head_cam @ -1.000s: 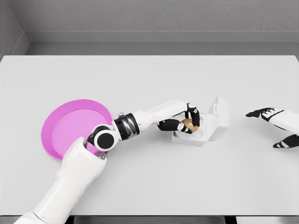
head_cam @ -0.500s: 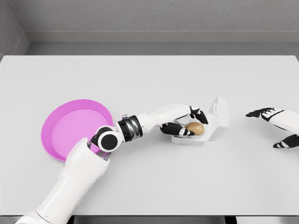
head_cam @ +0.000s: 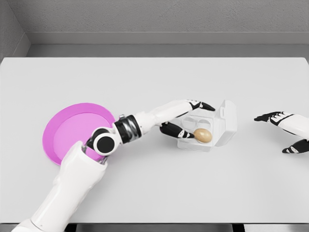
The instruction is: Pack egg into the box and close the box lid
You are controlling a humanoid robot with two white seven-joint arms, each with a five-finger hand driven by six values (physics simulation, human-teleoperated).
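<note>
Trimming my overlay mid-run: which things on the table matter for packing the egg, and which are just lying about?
Part of the job:
- egg, lying in the box
- box, its lid upright and open
- left hand, fingers spread, holding nothing

Lying about:
- pink plate, beside the left arm
- right hand, open, resting at the right edge

White arms, black-ringed joints; left hand (head_cam: pixel 186 121) black-and-white, 5 fingers.
</note>
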